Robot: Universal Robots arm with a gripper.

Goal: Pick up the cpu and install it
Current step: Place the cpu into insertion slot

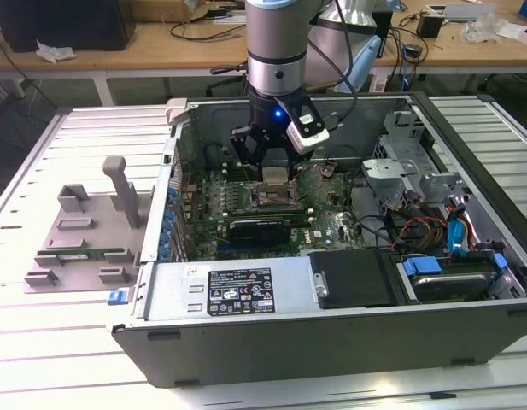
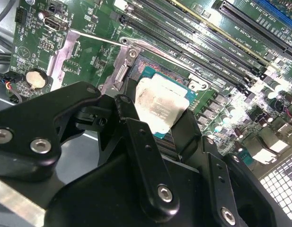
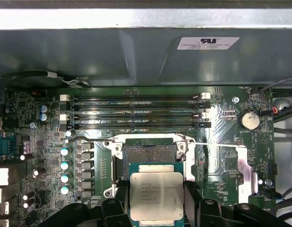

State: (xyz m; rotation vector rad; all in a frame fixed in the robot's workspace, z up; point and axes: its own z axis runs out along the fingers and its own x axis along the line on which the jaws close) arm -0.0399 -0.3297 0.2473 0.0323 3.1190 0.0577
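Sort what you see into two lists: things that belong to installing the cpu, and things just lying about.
Belongs to the job:
the hand, closed on the cpu
the open socket on the motherboard

Just lying about:
the memory stick on the grey tray
the coin battery
the power supply

The black hand [image 3: 156, 204] clasps the flat silver-grey square cpu [image 3: 156, 194] by two opposite edges, just beside the open dark socket [image 3: 150, 152] on the green motherboard [image 3: 51, 137], with long black memory slots [image 3: 136, 111] on the socket's far side.
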